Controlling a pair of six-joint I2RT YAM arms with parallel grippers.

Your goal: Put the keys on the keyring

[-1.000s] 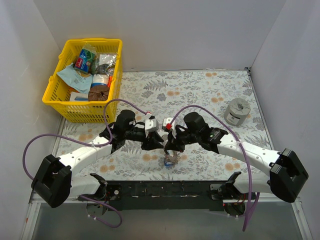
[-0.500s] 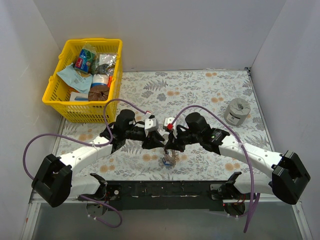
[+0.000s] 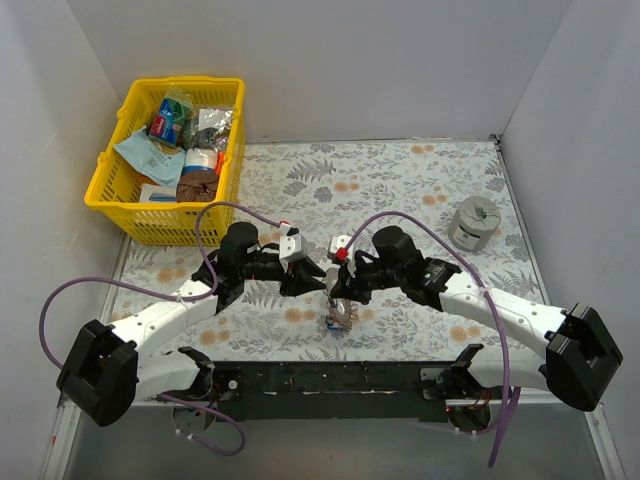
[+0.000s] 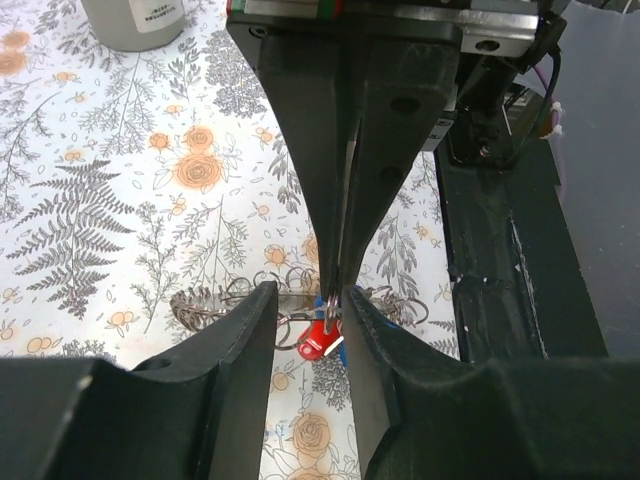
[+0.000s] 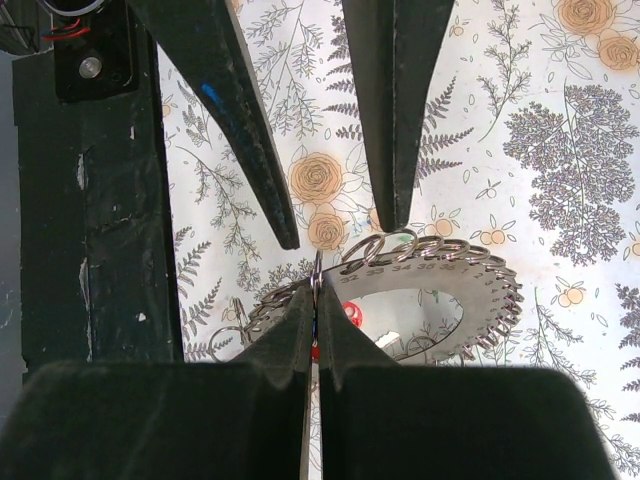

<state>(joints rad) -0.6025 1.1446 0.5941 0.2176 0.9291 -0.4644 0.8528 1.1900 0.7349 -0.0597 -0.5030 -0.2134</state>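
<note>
Silvery keyring (image 5: 490, 300) hangs well above the tabletop, just below both fingers. Right fingers (image 5: 282, 345) are pinched shut on a thin loop (image 5: 315, 268) at its rim. Left fingers (image 4: 240, 330) stand part-open with nothing between them. Threading seems in hand; next needs fine alignment.

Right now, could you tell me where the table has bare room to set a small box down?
Bare: the far middle of the table, between the yellow basket and the grey cylinder. Crowded: the near centre, where the left gripper and right gripper meet over the keyring and the red key.
</note>
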